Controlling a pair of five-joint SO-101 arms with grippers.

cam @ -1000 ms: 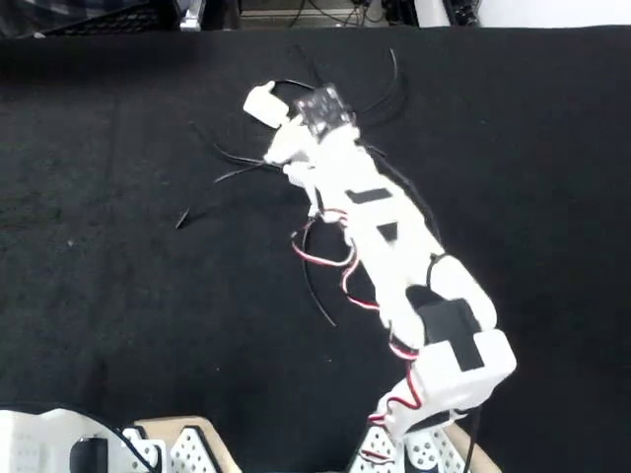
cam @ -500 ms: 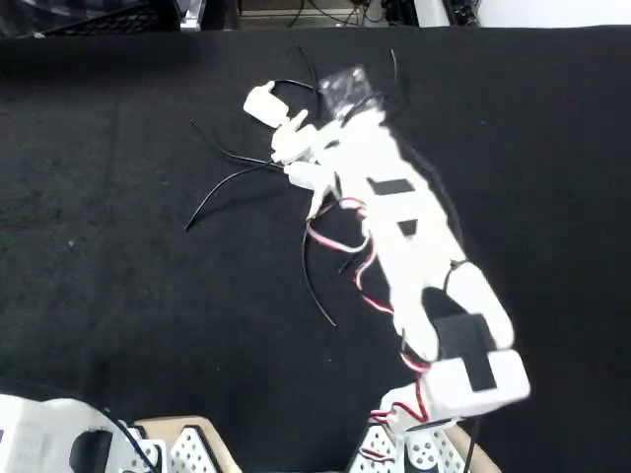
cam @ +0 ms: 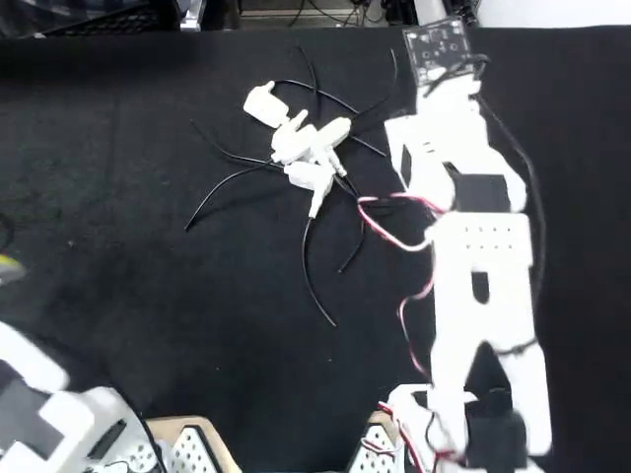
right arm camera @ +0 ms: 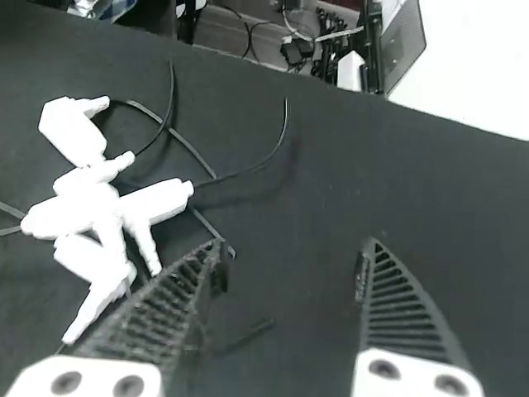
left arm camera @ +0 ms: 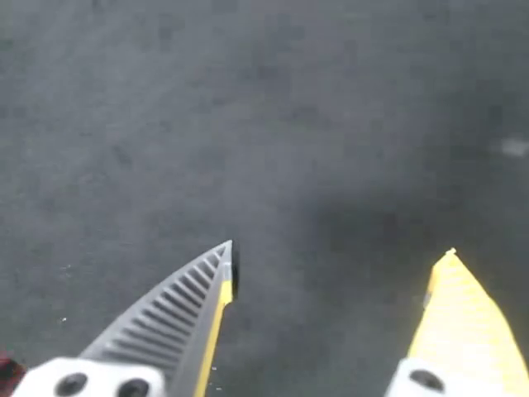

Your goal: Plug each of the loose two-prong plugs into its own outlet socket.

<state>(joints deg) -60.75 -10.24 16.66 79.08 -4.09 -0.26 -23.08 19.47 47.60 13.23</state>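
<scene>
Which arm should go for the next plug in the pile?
Right. The right tool, open, hangs beside the white plugs; the left tool, also open, faces bare black cloth.

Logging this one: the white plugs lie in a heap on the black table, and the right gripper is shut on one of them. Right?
Not the gripper part. The right wrist view shows the right gripper open and holding nothing. The white plugs do lie in a heap on the black table, apart from it.
</scene>
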